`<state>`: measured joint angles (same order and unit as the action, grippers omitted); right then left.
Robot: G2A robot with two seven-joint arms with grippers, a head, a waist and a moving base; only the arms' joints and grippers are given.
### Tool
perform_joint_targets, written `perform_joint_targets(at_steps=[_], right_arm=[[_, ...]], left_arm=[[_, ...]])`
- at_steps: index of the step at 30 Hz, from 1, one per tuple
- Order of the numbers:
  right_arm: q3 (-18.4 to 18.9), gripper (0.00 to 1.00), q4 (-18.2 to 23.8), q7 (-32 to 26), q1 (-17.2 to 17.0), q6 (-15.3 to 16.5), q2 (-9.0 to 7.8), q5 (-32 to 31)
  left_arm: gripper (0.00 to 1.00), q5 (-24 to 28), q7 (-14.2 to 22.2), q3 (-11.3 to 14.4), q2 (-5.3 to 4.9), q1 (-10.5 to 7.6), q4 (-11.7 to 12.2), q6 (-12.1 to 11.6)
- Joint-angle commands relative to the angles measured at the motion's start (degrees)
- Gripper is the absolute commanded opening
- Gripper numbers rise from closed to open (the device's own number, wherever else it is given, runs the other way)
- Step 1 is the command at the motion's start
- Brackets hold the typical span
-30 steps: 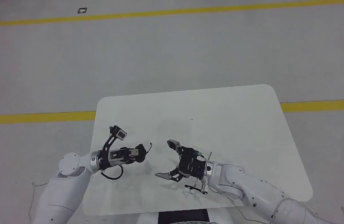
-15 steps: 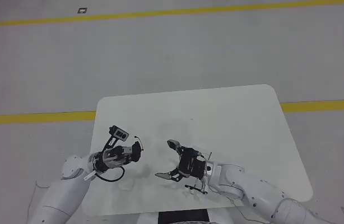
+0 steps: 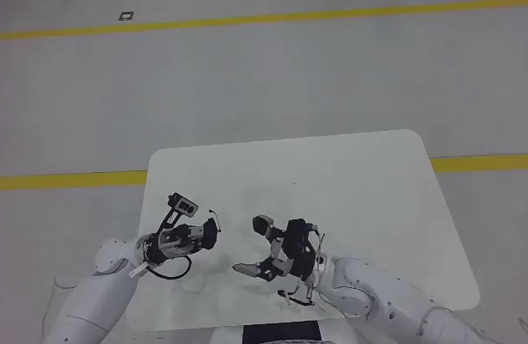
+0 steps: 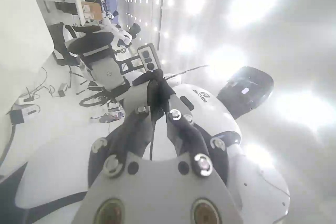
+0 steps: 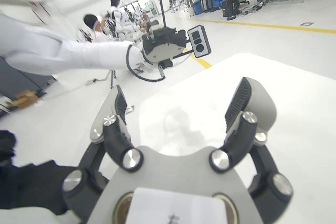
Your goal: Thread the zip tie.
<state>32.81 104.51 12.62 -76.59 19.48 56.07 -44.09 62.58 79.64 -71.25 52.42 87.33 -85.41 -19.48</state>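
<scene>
The thin black plastic zip tie [image 4: 152,135] is pinched in the left hand [image 4: 157,89], whose dark fingers [image 4: 136,114] are pressed closed on it at their tips. One slender strand runs back between the fingers toward the wrist. A finer tail curves out past the fingertips into the air, apart from everything else. The right hand [image 3: 251,247] stands near the left hand [image 3: 211,232], not touching it. Its ribbed grey fingers [image 5: 240,101] are spread wide with nothing between them. Both hands hang over the white rounded tabletop [image 3: 350,172].
</scene>
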Motion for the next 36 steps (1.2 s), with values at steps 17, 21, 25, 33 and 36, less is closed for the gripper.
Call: perform_joint_targets(at_steps=[17, 21, 25, 33, 36], right_arm=[[-2.15, 1.00, -0.59, 8.67, 4.05, -6.67, -1.77, -29.65], [-2.18, 1.00, -0.14, 8.89, 3.76, -7.08, -1.77, -30.82], [-2.18, 1.00, -0.14, 8.89, 3.76, -7.08, -1.77, -30.82], [-1.32, 1.00, 1.93, 8.09, 2.71, -12.36, -1.44, -39.08], [-0.98, 1.00, 2.84, 6.52, 1.90, -14.66, -1.30, -43.15]], left_arm=[[0.00, 0.00, 0.00, 0.00, 0.00, 0.00, 0.00, 0.00], [0.00, 0.00, 0.00, 0.00, 0.00, 0.00, 0.00, 0.00], [0.00, 0.00, 0.00, 0.00, 0.00, 0.00, 0.00, 0.00], [0.00, 3.27, -3.01, 1.15, 0.57, 0.44, -1.37, 1.98], [0.00, 5.85, -3.87, 1.81, 0.93, 0.24, -1.40, 4.32]])
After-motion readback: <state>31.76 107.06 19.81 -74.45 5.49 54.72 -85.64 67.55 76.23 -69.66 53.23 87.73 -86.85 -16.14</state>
